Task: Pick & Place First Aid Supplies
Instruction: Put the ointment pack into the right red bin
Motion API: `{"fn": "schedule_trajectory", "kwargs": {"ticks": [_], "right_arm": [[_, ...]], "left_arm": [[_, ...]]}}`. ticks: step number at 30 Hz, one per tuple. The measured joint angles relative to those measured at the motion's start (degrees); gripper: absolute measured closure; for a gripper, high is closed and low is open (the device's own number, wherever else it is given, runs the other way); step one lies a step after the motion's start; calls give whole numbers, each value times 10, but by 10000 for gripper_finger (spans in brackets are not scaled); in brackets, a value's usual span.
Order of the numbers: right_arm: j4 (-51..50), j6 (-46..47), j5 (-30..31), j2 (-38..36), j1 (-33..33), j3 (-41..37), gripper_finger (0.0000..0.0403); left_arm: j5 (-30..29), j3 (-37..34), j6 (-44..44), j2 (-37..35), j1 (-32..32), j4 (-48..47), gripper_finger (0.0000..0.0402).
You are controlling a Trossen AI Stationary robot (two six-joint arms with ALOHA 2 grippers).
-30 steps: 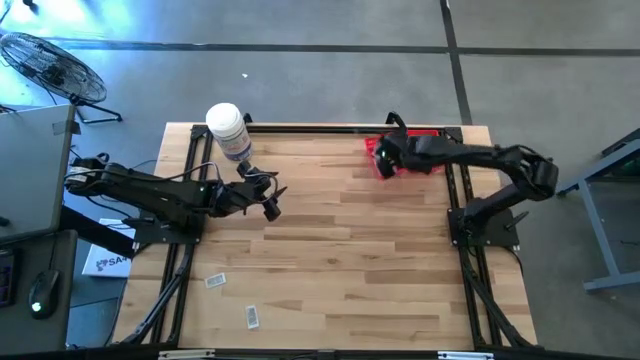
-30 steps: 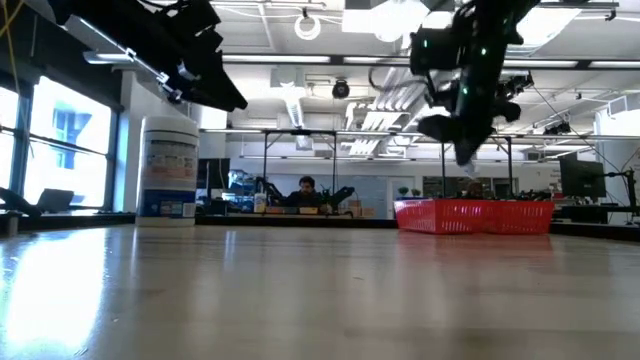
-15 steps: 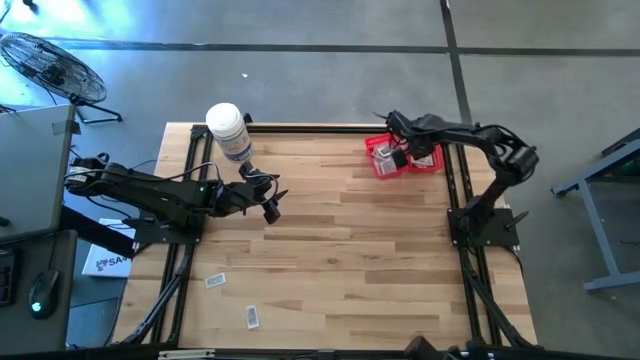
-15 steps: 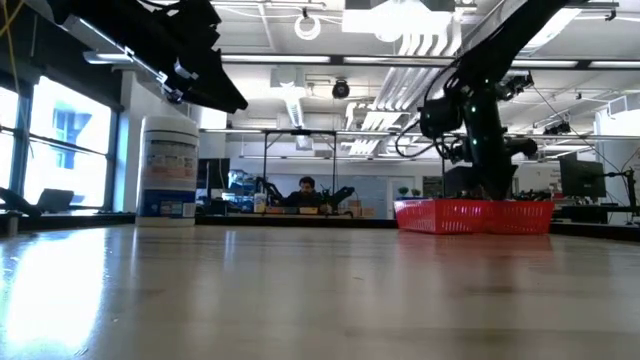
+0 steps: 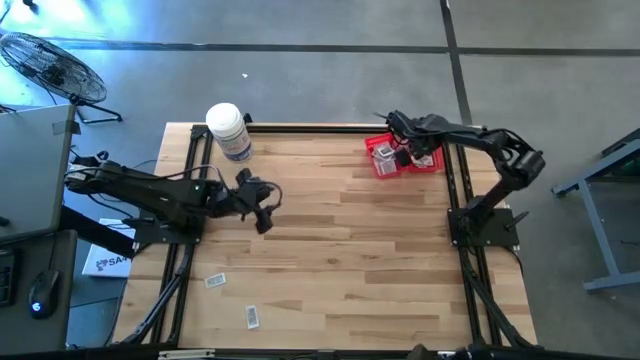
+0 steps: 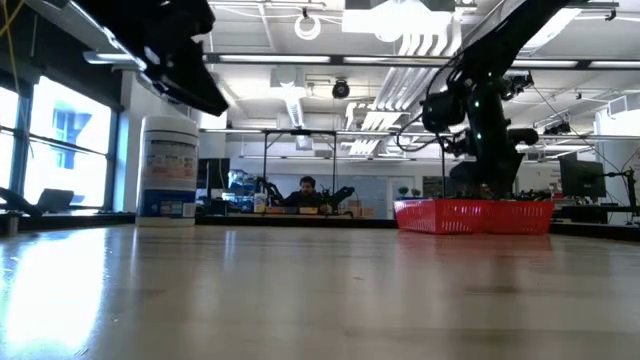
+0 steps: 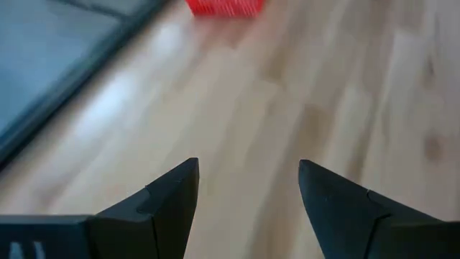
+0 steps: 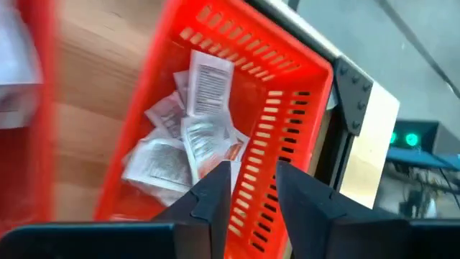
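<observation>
Right gripper (image 8: pixel 251 188), jaws parted, over packets (image 8: pixel 188 137) in red basket (image 8: pixel 287 115).

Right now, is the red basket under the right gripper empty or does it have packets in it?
Not empty: the red basket holds several white packets piled inside.

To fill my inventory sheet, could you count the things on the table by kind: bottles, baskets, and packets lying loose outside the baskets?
white bottle: 1
red baskets: 2
loose packets: 2
Total: 5
The packets inside the baskets overlap too much to count.
</observation>
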Motion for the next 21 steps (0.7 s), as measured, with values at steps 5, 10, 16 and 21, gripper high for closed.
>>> {"fn": "schedule_trajectory", "kwargs": {"ticks": [5, 10, 16, 21], "right_arm": [[8, 0, 26, -55, 57, 0, 298], [85, -1, 52, -101, 138, 0, 305], [216, -54, 15, -113, 211, 0, 306], [265, -75, -18, -112, 251, 0, 307]], "left_arm": [[68, 8, -117, 0, -58, -176, 167], [154, 8, -302, 4, -119, -301, 167], [259, 7, -436, 15, -191, -319, 167], [309, 7, -451, 57, -268, -317, 167]]}}
